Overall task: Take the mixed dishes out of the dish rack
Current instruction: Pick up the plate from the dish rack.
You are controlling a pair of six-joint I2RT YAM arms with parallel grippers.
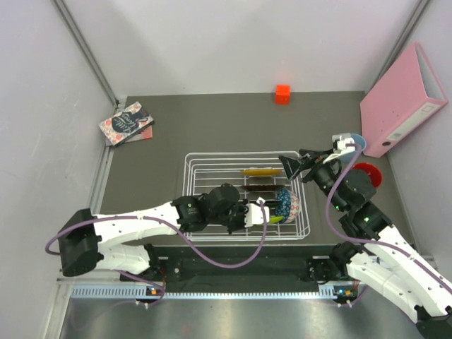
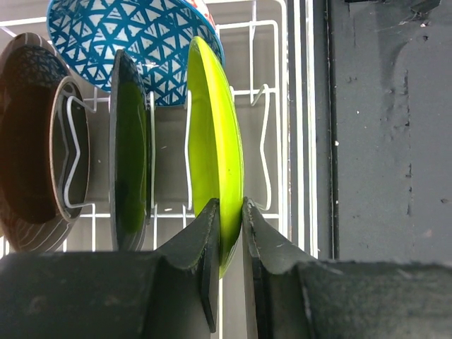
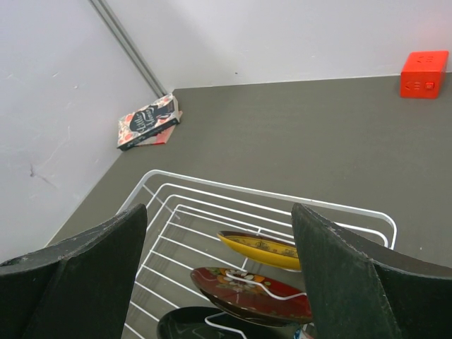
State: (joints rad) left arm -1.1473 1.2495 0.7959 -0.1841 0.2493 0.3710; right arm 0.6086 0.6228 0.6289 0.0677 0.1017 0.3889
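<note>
The white wire dish rack [image 1: 194, 176] sits mid-table. My left gripper [image 1: 260, 212] reaches in from the near left and is shut on the rim of an upright lime green plate [image 2: 212, 148], also seen from above [image 1: 276, 219]. Beside it stand a black plate [image 2: 128, 162] and a dark brownish plate [image 2: 28, 162], with a blue patterned bowl [image 2: 134, 35] behind. My right gripper [image 1: 296, 164] hovers open and empty over the rack's far right corner, above the yellow plate [image 3: 261, 248], reddish plate [image 3: 254, 289] and black plate [image 3: 187, 326]. A light blue cup [image 1: 359, 141] and a red-inside mug [image 1: 369, 174] stand right of the rack.
A pink binder [image 1: 402, 99] leans at the back right. An orange-red cube [image 1: 282, 93] sits at the far edge, and a book [image 1: 127, 123] lies at the far left. Grey walls close in both sides.
</note>
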